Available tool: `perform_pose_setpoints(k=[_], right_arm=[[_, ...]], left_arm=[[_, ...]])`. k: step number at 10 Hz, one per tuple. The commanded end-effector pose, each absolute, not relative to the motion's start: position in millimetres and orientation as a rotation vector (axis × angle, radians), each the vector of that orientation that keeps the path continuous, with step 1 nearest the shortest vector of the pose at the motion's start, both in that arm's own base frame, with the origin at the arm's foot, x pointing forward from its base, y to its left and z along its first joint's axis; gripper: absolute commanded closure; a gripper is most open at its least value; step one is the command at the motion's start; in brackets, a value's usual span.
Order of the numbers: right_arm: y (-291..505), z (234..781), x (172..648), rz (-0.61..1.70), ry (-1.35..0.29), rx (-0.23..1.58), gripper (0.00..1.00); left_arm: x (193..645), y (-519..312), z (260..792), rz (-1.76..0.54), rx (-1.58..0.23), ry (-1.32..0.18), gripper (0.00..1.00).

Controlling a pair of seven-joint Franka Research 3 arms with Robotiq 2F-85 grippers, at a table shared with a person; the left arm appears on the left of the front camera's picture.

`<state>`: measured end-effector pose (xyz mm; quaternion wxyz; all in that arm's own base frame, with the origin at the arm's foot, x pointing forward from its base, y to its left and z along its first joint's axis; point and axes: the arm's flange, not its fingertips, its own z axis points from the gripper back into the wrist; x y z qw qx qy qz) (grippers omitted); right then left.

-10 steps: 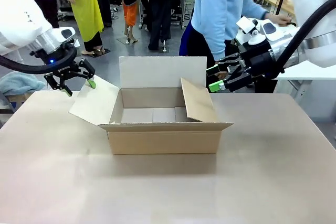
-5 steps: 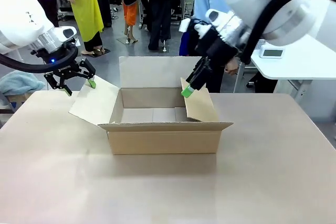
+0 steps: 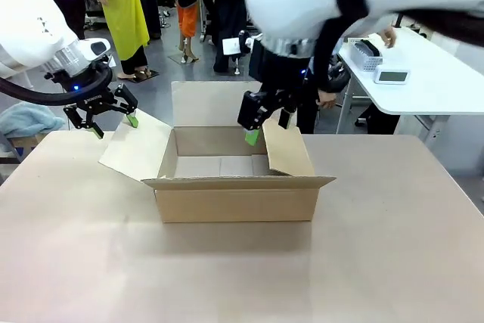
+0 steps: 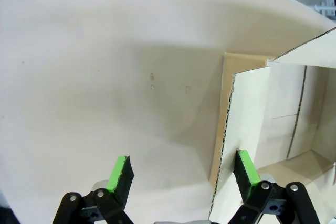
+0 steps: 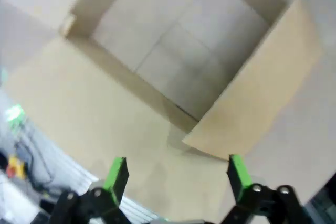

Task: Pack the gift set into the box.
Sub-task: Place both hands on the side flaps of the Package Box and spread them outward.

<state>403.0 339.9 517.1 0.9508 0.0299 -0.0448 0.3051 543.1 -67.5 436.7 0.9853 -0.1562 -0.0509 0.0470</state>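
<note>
A: How is the low brown corrugated cardboard box [image 3: 238,206] seen?

B: Plain and unprinted, it is set open-topped at the middle of the beige desk [image 3: 378,262]. The 12 o'clock flap is stood upright, the 9 o'clock flap splayed outward, the 3 o'clock flap tilted up, and the 6 o'clock flap folded level.

A: And the grippers?

B: The left gripper [image 3: 115,126] [image 4: 182,171] is spread astride the 9 o'clock flap's edge. The right gripper [image 3: 268,128] [image 5: 176,174], likewise spread, is held over the box's 1 o'clock corner.
</note>
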Motion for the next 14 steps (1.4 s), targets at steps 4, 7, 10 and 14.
perform_pose_setpoints(k=[4,7,10,14], right_arm=[[350.1,503.5,404.2,0.487,-0.074,-0.003,0.0],[376.3,481.9,415.3,0.269,-0.032,-0.069,0.0],[390.2,463.5,439.8,0.214,-0.149,-0.051,0.0],[407.7,426.5,474.7,0.106,-0.218,-0.19,0.0]], left_arm=[[541.6,-67.4,438.8,0.105,-0.301,-0.106,0.0],[541.6,-67.4,438.8,0.105,-0.301,-0.106,0.0],[541.6,-67.4,438.8,0.105,-0.301,-0.106,0.0],[541.6,-67.4,438.8,0.105,-0.301,-0.106,0.0]])
